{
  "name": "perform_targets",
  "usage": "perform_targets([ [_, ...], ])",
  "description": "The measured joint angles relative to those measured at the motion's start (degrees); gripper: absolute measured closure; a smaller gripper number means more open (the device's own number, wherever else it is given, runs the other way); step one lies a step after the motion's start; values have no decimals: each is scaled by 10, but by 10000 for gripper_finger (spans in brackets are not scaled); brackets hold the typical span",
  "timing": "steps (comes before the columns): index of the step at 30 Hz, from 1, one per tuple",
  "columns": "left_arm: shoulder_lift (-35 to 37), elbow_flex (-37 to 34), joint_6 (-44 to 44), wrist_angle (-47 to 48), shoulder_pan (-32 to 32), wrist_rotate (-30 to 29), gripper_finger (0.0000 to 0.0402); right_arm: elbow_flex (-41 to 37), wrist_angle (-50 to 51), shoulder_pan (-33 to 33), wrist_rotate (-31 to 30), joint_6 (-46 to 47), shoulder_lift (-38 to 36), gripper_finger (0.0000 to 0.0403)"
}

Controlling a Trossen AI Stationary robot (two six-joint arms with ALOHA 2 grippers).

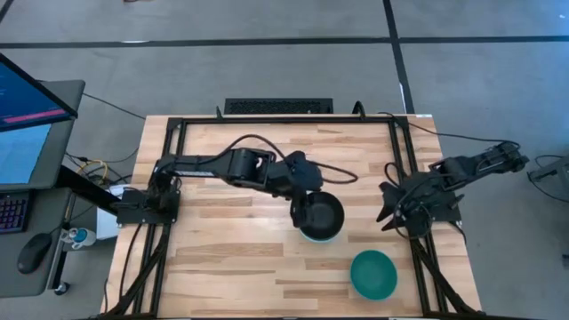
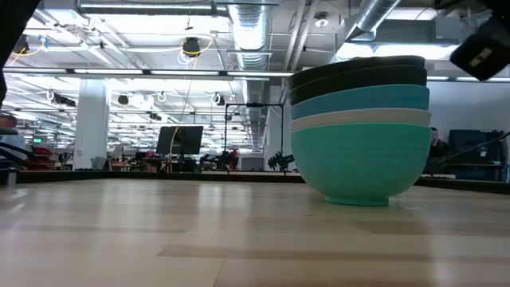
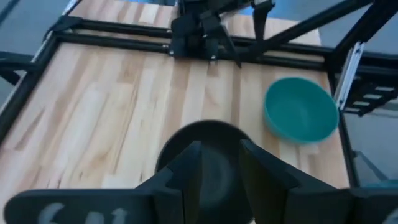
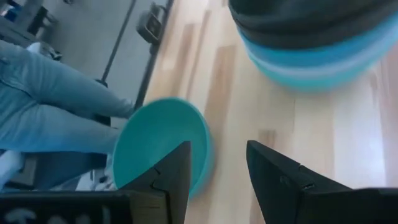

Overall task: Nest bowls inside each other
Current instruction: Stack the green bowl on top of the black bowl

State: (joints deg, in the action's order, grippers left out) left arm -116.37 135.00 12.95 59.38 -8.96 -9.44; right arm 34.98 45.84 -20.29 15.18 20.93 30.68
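A stack of nested bowls stands right of the table's middle, a black bowl on top and light blue rims below it. A teal green bowl rests alone on its base near the front right; in the low view it is out of sight. My left gripper hangs open above the stack's near-left rim, slanting down, with nothing between its fingers. My right gripper stands open at the right edge, tipped down toward the teal bowl.
A black frame rail runs around the tabletop. Bare wood lies left of the stack. A person's legs in jeans stand beyond the table edge by the teal bowl. A monitor stands off the table's left.
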Motion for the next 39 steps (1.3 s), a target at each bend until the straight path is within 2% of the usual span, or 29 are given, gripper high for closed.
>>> perform_targets([
  [7, 19, -1, 17, 28, -31, -64, 326, 0, -14, -15, 0, -18, 21, 226],
  [10, 40, -1, 51, 90, -50, -103, 335, 0, -12, -35, 0, -10, 25, 226],
  [18, 110, -1, 261, 299, -151, -288, 347, 0, -11, -84, -6, -10, 27, 226],
  [21, 139, -21, 319, 301, -200, -368, 347, 0, -14, -90, -18, -10, 27, 226],
  [23, 161, -45, 353, 306, -229, -402, 347, 0, -17, -91, -20, -9, 27, 226],
  [28, 234, -184, 476, 305, -288, -437, 347, 0, -49, -84, -28, -8, 33, 226],
  [31, 293, -307, 578, 305, -318, -446, 347, 0, -78, -80, -58, -8, 44, 226],
  [33, 330, -390, 646, 295, -337, -474, 347, 0, -104, -81, -76, -8, 57, 226],
  [36, 387, -506, 734, 254, -363, -522, 347, 0, -140, -81, -80, -1, 79, 226],
  [39, 446, -611, 759, 163, -373, -512, 347, 0, -164, -81, -79, 16, 106, 226],
])
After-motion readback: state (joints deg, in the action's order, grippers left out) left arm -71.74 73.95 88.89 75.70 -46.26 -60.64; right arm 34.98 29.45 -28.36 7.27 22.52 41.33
